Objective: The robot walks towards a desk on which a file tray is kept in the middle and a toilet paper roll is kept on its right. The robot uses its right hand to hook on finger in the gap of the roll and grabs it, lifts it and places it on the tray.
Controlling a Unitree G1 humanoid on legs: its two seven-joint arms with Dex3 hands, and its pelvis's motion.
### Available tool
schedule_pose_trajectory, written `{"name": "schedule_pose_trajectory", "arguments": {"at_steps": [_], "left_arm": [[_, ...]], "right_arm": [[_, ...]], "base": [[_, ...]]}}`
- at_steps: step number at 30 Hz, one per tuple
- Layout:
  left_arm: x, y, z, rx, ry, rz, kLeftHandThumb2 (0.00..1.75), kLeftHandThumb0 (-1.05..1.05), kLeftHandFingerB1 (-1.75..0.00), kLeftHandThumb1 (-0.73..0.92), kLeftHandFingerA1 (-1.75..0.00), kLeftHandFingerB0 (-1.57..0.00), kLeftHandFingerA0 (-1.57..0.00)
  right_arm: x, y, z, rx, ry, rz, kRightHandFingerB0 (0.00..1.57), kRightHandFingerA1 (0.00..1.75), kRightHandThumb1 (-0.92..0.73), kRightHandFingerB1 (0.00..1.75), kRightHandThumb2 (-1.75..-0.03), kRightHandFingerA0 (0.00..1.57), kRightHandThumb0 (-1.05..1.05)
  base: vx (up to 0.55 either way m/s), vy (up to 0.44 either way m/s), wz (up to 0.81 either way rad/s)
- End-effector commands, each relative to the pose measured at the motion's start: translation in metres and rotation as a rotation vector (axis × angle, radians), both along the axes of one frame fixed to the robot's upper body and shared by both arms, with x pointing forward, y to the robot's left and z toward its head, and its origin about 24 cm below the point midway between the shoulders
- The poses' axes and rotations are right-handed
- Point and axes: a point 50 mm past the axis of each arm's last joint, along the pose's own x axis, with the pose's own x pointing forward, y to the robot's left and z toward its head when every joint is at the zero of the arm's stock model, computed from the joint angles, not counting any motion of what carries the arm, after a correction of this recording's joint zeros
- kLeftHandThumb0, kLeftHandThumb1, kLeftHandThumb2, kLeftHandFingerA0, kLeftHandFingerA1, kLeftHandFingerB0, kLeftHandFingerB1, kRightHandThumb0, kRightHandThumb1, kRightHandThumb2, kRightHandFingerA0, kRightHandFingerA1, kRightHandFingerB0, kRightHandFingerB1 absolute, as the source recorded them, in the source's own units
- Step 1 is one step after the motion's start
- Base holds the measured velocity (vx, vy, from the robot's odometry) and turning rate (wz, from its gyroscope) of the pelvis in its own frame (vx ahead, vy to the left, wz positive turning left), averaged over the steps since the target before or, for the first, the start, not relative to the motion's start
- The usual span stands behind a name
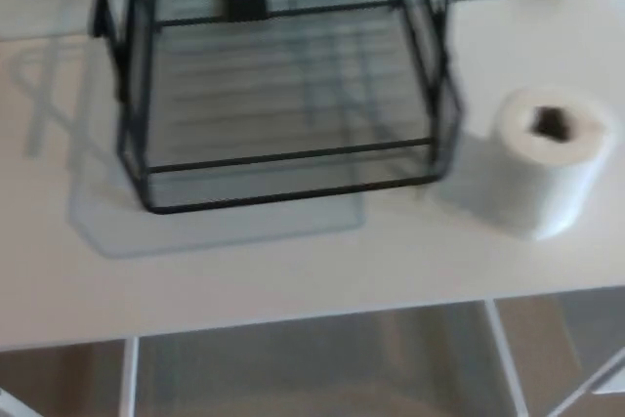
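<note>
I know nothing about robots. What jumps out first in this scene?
A black wire file tray stands in the middle of a white desk. To its right, apart from it, a toilet paper roll stands upright, its core hole facing up. No robot hand is in view.
</note>
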Motion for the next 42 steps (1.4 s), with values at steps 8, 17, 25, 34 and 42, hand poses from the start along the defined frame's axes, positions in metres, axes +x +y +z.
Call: {"name": "schedule_pose_trajectory", "arguments": {"at_steps": [8,17,25,34,42], "left_arm": [[-0.0074,0.0067,0.0031,0.022,0.009,0.009,1.75,-0.99,-1.22,0.69,-1.32,-0.30,-0.47],[-0.0065,0.0073,0.0039,0.026,0.008,0.008,1.75,-0.99,-1.22,0.69,-1.32,-0.30,-0.47],[-0.0087,0.0056,0.0017,0.020,0.012,0.009,1.75,-0.99,-1.22,0.69,-1.32,-0.30,-0.47],[-0.0098,0.0049,0.0009,0.016,0.010,0.014,1.75,-0.99,-1.22,0.69,-1.32,-0.30,-0.47],[-0.0031,0.0062,0.0040,0.024,0.001,0.004,1.75,-0.99,-1.22,0.69,-1.32,-0.30,-0.47]], "right_arm": [[-0.0043,-0.0015,0.0004,-0.009,0.026,0.004,0.21,0.50,-0.92,0.39,-0.85,0.34,-0.81],[-0.0039,-0.0004,-0.0005,-0.005,0.027,0.004,0.21,0.50,-0.92,0.39,-0.85,0.34,-0.81],[-0.0056,-0.0025,0.0010,-0.011,0.030,0.004,0.21,0.50,-0.92,0.39,-0.85,0.34,-0.81],[-0.0029,-0.0036,0.0023,-0.015,0.027,0.010,0.21,0.50,-0.92,0.39,-0.85,0.34,-0.81],[-0.0035,-0.0015,0.0004,-0.007,0.020,-0.001,0.21,0.50,-0.92,0.39,-0.85,0.34,-0.81]], "base": [[-0.14,-0.016,0.01],[-0.09,0.055,0.02],[-0.04,-0.065,0.02],[-0.03,-0.141,-0.04],[-0.04,0.200,0.05]]}}
